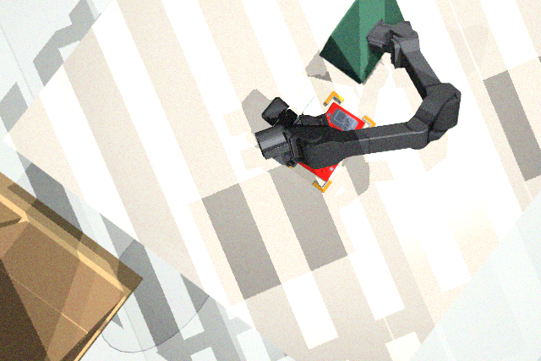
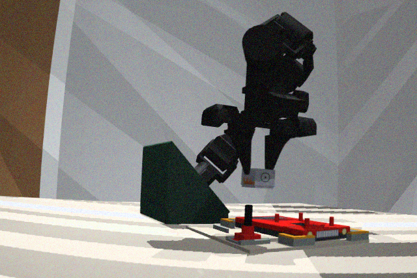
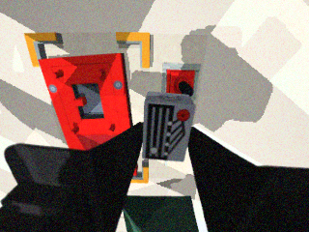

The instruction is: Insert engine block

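Note:
My gripper (image 2: pixel 258 169) (image 3: pixel 165 129) is shut on the grey engine block (image 2: pixel 258 180) (image 3: pixel 166 137). It holds the block level, well above the work area. The red car body (image 1: pixel 325 172) (image 2: pixel 286 223) (image 3: pixel 116 103) lies below, to the left of the block in the wrist view. Its opening (image 3: pixel 94 103) shows there, with a small red rib projecting in from the left edge. The block's top shows dark grooves and a red disc; I cannot make out its slot side. In the top view the arm hides the block, the fingers and the opening.
A red base (image 2: pixel 247 235) (image 3: pixel 174 77) with an upright black peg (image 2: pixel 248 214) (image 3: pixel 185 88) stands beside the car body. Orange-topped corner brackets (image 1: pixel 322 186) (image 2: pixel 296 239) (image 3: pixel 146 53) surround the car. A dark green wedge (image 1: pixel 349 29) (image 2: pixel 171 183) (image 3: pixel 161 210) stands by the arm's base.

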Controlling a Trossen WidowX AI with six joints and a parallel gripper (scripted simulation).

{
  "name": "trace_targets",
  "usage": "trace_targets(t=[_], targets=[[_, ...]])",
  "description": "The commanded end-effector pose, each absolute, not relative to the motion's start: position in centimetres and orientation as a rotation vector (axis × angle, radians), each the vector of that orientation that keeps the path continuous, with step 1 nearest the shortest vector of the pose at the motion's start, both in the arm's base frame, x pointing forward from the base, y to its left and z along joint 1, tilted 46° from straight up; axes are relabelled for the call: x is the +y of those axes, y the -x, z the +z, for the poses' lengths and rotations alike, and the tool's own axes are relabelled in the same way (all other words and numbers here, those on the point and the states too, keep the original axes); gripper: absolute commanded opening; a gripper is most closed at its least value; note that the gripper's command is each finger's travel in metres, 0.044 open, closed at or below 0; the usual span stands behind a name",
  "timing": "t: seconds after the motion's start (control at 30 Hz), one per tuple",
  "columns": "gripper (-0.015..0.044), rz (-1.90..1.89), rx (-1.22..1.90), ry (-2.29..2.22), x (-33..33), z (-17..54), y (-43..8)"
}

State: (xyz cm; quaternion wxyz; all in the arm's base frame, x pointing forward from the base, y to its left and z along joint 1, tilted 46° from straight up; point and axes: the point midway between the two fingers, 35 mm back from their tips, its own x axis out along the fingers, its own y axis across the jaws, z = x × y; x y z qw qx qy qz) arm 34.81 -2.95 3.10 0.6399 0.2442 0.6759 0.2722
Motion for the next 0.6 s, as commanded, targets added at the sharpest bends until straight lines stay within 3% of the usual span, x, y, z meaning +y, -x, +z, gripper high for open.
trace_targets(t=[0.0, 0.57], targets=[[0.0, 0.632, 1.535, -0.551, -1.6, 3.7, -34.8], [0.0, 0.686, 1.507, -0.522, 3.4, 5.9, -34.2]])
